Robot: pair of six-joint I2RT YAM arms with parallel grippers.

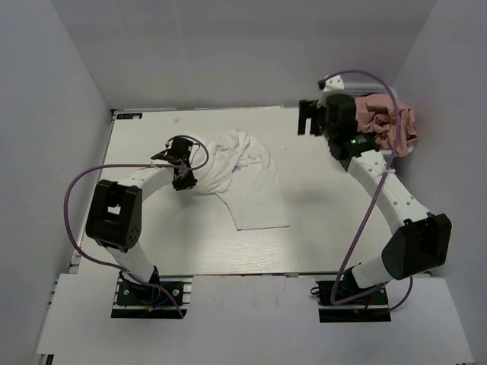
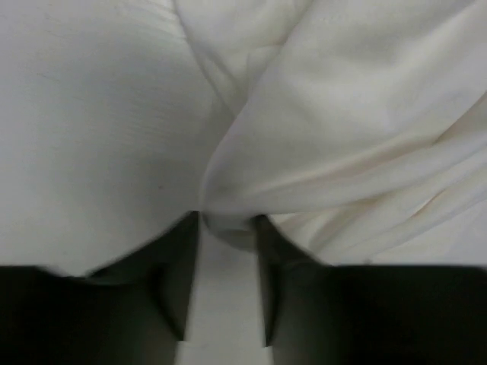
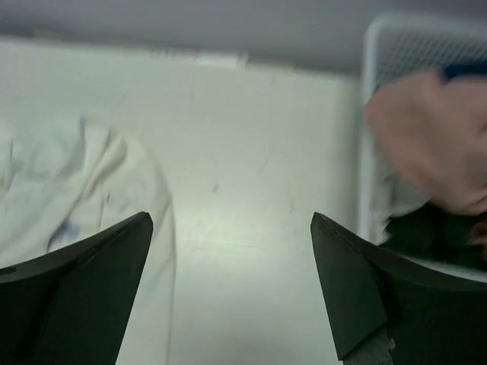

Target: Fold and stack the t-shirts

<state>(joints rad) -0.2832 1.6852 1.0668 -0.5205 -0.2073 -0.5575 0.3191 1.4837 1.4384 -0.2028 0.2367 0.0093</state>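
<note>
The white t-shirt (image 1: 247, 182) lies crumpled at its top and flat below, in the middle of the table. My left gripper (image 1: 190, 163) sits at its left edge. In the left wrist view the left gripper (image 2: 228, 220) has its jaws nearly closed, and a fold of the white t-shirt (image 2: 342, 114) fills the gap at the tips; whether it is pinched does not show. My right gripper (image 1: 310, 120) hovers at the back right, and in its own view the right gripper (image 3: 230, 218) is wide open and empty over bare table. The white t-shirt (image 3: 68, 182) lies to its left.
A white mesh basket (image 1: 351, 78) stands at the back right corner. It holds a pink t-shirt (image 1: 384, 118), seen again as the pink t-shirt (image 3: 434, 129) over dark green cloth (image 3: 434, 236), with a blue scrap (image 3: 464, 70) behind. White walls enclose the table (image 1: 327, 220).
</note>
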